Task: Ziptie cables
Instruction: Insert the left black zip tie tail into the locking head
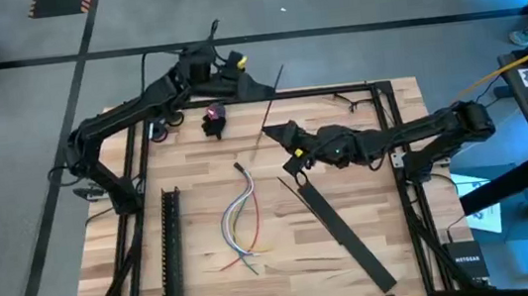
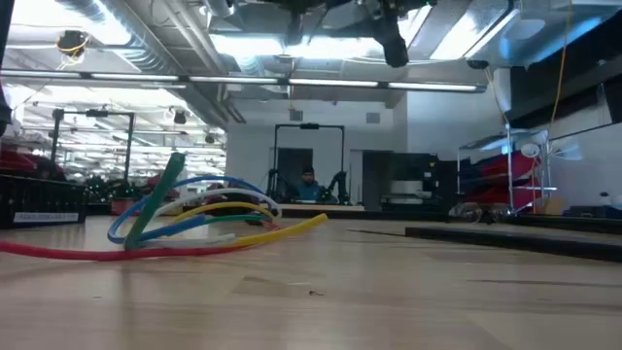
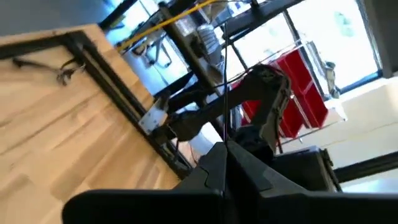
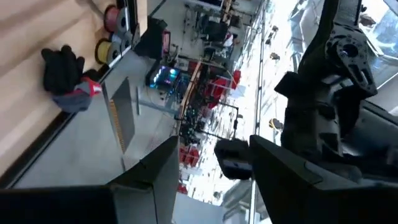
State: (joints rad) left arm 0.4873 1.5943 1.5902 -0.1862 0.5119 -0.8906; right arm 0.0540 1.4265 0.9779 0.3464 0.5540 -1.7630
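The cables [image 1: 242, 220], a loose bundle of thin curved wires, lie on the wooden table's middle; the low view shows the cables [image 2: 194, 219] resting on the boards with loops curling up. Over the table's far middle, my left gripper [image 1: 259, 87] is shut on a thin dark zip-tie strip [image 1: 266, 118]. In the left wrist view my left gripper [image 3: 225, 155] has the strip [image 3: 224, 87] running out past its fingertips. My right gripper [image 1: 277, 134] hovers open just right of the strip's lower end; in its own view my right gripper [image 4: 211, 149] has nothing between the fingers. My left gripper pinches the zip-tie strip between its two shut fingers, at the place where the strip [image 3: 225, 144] leaves the fingertips. A long straight length sticks out beyond the fingers toward my right arm. The strip is held above the table, away from the cables.
A long flat black bar [image 1: 344, 234] lies slanting at the right front. A black perforated rail [image 1: 171, 248] runs along the left side. A dark glove-like lump [image 1: 213, 122] sits at the far left, and a pair of dark-handled cutters at the far right corner.
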